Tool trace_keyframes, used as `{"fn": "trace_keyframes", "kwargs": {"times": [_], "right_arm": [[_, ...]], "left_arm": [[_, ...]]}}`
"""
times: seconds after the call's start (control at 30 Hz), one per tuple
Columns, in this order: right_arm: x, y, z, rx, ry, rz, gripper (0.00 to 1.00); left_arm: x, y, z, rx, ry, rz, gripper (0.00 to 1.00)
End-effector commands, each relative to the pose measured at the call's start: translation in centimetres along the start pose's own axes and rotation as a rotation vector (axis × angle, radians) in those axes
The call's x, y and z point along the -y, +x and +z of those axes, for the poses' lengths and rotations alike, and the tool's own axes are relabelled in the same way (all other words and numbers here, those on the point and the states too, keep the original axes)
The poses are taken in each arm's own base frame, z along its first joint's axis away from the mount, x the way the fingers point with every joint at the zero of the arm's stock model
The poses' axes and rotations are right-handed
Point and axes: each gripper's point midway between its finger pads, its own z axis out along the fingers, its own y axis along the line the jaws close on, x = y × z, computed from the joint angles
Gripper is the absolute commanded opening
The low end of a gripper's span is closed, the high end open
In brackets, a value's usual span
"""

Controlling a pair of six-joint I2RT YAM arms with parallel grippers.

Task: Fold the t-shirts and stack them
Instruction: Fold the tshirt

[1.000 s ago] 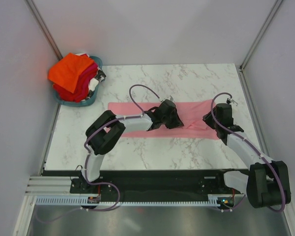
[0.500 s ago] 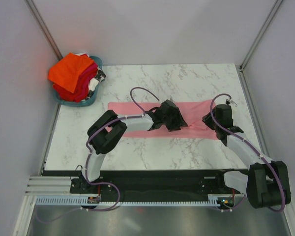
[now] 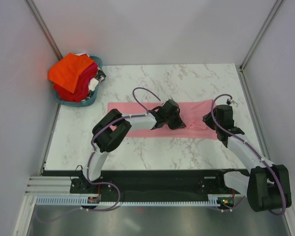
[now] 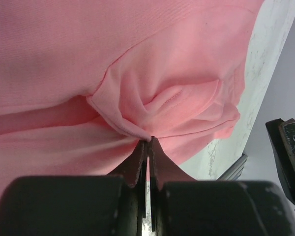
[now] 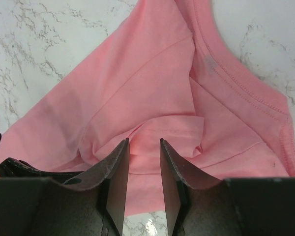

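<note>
- A white marbled desk (image 3: 187, 78) is enclosed by plain pale walls, and both arms are bolted at its near edge.
- The left pincer (image 4: 147, 141) is pressed closed, and a small gathered fold of the pink t-shirt (image 4: 64, 49) is pinched between its tips.
- Around that pinch the cloth is drawn up into soft creases, and a short stitched seam (image 4: 169, 97) is seen in the bunched part just beyond the tips.
- The right pincer (image 5: 144, 143) is held with its fingers parted. Pink cloth is seen in the gap and below it, but it cannot be told whether the cloth is touched by the fingers.
- Beyond the right pincer a double-stitched hem (image 5: 246, 93) is seen running toward the right side of the wrist view, with bare marble past it.
- From above, the pink t-shirt is seen laid out as a long band across the middle of the desk, flat on its left portion and rumpled between the two pincers.
- The left pincer is placed near the middle of the band and the right pincer at its right end, so they are near each other but apart.
- A teal basket (image 3: 83, 102) is set at the far left corner of the desk, well apart from the pink t-shirt.
- An orange t-shirt (image 3: 71, 69) is heaped on top of the basket, with red t-shirts (image 3: 78, 88) piled beneath it.
</note>
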Motion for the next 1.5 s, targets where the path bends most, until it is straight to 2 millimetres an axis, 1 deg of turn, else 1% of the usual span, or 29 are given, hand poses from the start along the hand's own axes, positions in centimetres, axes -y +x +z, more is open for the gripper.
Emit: {"fn": "trace_keyframes", "kwargs": {"times": [0.0, 0.03, 0.07, 0.1, 0.13, 0.2, 0.27, 0.3, 0.33, 0.4, 0.43, 0.6, 0.73, 0.87, 0.97, 1.07, 1.17, 1.2, 1.33, 1.4, 1.47], "right_arm": [[0.0, -0.3, -0.1, 0.02, -0.014, -0.011, 0.39], [0.1, -0.2, 0.0, 0.017, -0.012, -0.013, 0.39], [0.1, 0.0, 0.0, 0.015, -0.013, -0.012, 0.39], [0.2, 0.0, 0.0, 0.012, -0.011, -0.017, 0.39], [0.2, 0.1, 0.1, 0.009, -0.012, -0.018, 0.39], [0.2, 0.4, 0.1, 0.001, -0.017, -0.031, 0.39], [0.3, 0.6, 0.3, -0.008, -0.019, -0.038, 0.4], [0.3, 0.8, 0.4, -0.014, -0.02, -0.041, 0.4], [0.4, 1.2, 0.6, -0.035, -0.02, -0.044, 0.4], [0.3, 1.6, 0.7, -0.049, -0.025, -0.051, 0.4], [0.5, 1.8, 0.9, -0.06, -0.021, -0.055, 0.4], [0.9, 2.3, 1.1, -0.074, -0.01, -0.066, 0.41], [0.6, 2.2, 1.1, -0.075, -0.023, -0.08, 0.44], [0.6, 2.2, 1.2, -0.082, -0.024, -0.097, 0.47], [0.5, 1.9, 1.4, -0.078, -0.022, -0.105, 0.48], [0.4, 2.1, 1.5, -0.087, -0.026, -0.105, 0.48], [0.4, 1.7, 1.0, -0.067, -0.023, -0.104, 0.48], [0.0, 1.0, 0.6, -0.042, -0.037, -0.107, 0.48], [-0.7, -0.8, -0.3, 0.008, -0.04, -0.124, 0.51], [-0.9, -0.9, -0.4, 0.011, -0.048, -0.126, 0.52], [-1.0, -0.6, -0.3, -0.002, -0.055, -0.12, 0.52]], "left_arm": [[1.6, -1.0, -0.5, 0.031, 0.037, 0.013, 0.02], [1.2, -0.9, -0.7, 0.031, 0.03, 0.03, 0.02], [1.8, -1.2, -1.5, 0.044, 0.042, 0.042, 0.02], [1.8, -1.3, -1.8, 0.054, 0.04, 0.054, 0.02], [1.3, -1.4, -2.2, 0.059, 0.033, 0.081, 0.02], [2.0, -1.5, -3.2, 0.062, 0.052, 0.117, 0.02], [1.8, -1.3, -3.7, 0.05, 0.05, 0.159, 0.02], [2.2, -1.3, -4.1, 0.043, 0.066, 0.172, 0.02], [1.5, -1.0, -4.3, 0.025, 0.047, 0.189, 0.02], [1.6, -0.8, -5.0, 0.003, 0.058, 0.196, 0.02], [1.0, -0.8, -5.1, -0.008, 0.055, 0.193, 0.02], [-0.3, -0.5, -5.4, -0.075, 0.069, 0.187, 0.02], [-1.4, -0.3, -5.5, -0.102, 0.063, 0.2, 0.02], [-1.5, 0.3, -5.6, -0.132, 0.078, 0.235, 0.02], [-1.6, 0.3, -5.5, -0.137, 0.083, 0.259, 0.02], [-1.8, 0.4, -5.4, -0.143, 0.081, 0.271, 0.02], [-2.3, 0.4, -5.3, -0.153, 0.078, 0.274, 0.02], [-2.5, 0.3, -5.2, -0.155, 0.073, 0.273, 0.02], [-3.0, -0.1, -5.2, -0.156, 0.065, 0.271, 0.02], [-3.2, -0.3, -5.2, -0.154, 0.061, 0.27, 0.02], [-3.1, -0.5, -5.3, -0.151, 0.061, 0.271, 0.02]]}}
